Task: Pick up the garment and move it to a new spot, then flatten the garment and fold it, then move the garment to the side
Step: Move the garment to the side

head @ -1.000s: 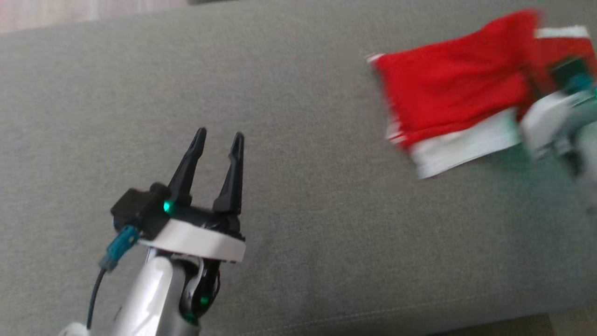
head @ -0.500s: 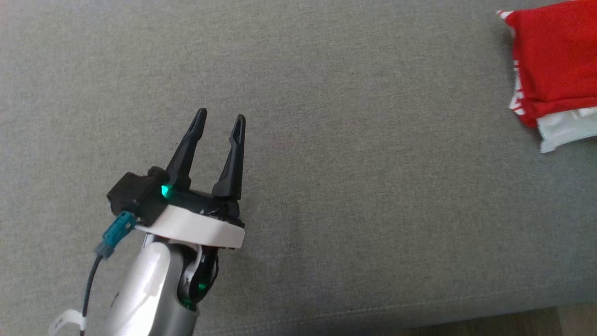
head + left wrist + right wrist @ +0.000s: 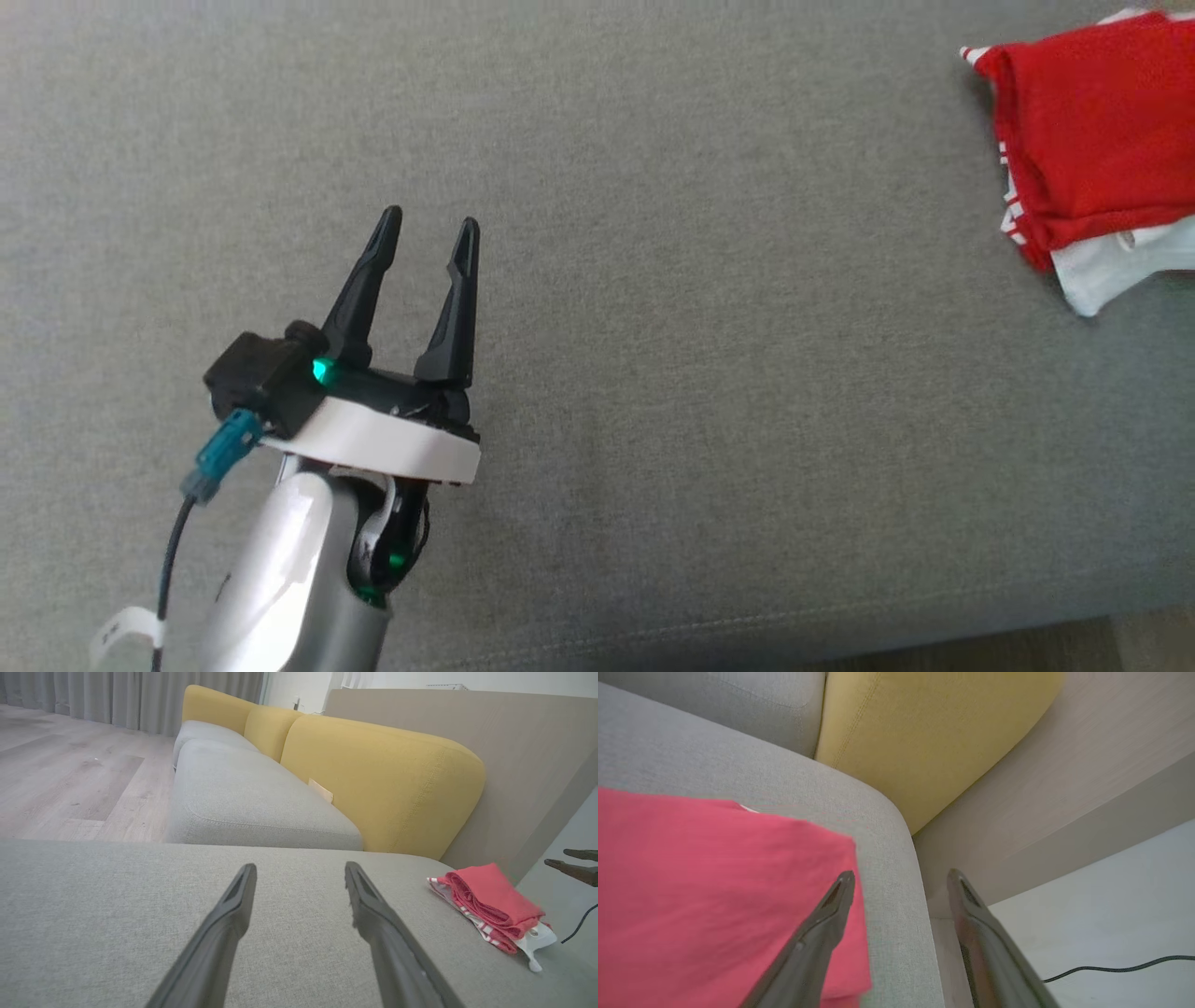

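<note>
Garment: a folded red-and-white garment (image 3: pixel 1083 140) lies flat at the far right end of the grey seat cushion (image 3: pixel 700 327), close to its corner.
Left gripper: the left gripper (image 3: pixel 428 221) hovers over the bare middle of the cushion, well apart from the garment. Its fingers are spread with nothing between them.
Right gripper: the right gripper (image 3: pixel 901 874) hangs over the cushion's edge just beside the garment. Its fingers are spread and grip nothing. I cannot tell whether one finger touches the red cloth.
Behind: a yellow backrest (image 3: pixel 383 779) stands against a pale wooden panel (image 3: pixel 514 742).
</note>
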Robot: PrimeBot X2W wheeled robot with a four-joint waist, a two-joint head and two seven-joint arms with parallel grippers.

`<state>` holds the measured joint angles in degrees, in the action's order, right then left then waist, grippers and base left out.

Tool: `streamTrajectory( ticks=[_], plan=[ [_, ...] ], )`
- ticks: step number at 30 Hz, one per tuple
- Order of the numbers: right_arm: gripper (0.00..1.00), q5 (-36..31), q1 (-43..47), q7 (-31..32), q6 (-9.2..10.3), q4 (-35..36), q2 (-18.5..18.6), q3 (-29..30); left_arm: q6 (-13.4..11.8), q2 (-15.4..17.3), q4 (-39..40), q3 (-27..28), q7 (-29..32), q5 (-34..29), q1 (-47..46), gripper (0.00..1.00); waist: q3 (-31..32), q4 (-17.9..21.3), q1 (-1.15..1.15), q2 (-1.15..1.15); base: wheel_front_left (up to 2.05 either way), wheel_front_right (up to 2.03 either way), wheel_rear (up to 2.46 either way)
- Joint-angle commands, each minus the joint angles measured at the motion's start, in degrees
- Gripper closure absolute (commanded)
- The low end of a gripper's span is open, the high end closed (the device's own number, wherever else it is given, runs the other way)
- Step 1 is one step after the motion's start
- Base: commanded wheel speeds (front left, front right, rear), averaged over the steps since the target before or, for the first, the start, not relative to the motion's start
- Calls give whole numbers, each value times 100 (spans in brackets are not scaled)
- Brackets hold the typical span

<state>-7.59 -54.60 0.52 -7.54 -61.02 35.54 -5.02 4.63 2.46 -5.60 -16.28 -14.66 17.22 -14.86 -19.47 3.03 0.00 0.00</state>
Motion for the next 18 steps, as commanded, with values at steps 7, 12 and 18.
streamTrajectory(
  ticks=[7,12,18],
  plan=[
    [0,-226,580,-236,5,1051,-793,248,-13,42,174,322,-34,-47,153,0,744,99,0,0,0,0,0],
    [0,127,1022,-482,5,1776,-1599,218,-74,42,224,483,-34,-62,386,0,1244,118,0,0,0,0,0],
    [0,760,1937,-770,5,2689,-2357,225,-168,42,344,681,-34,-48,687,0,1728,32,0,0,0,0,0]
  ],
)
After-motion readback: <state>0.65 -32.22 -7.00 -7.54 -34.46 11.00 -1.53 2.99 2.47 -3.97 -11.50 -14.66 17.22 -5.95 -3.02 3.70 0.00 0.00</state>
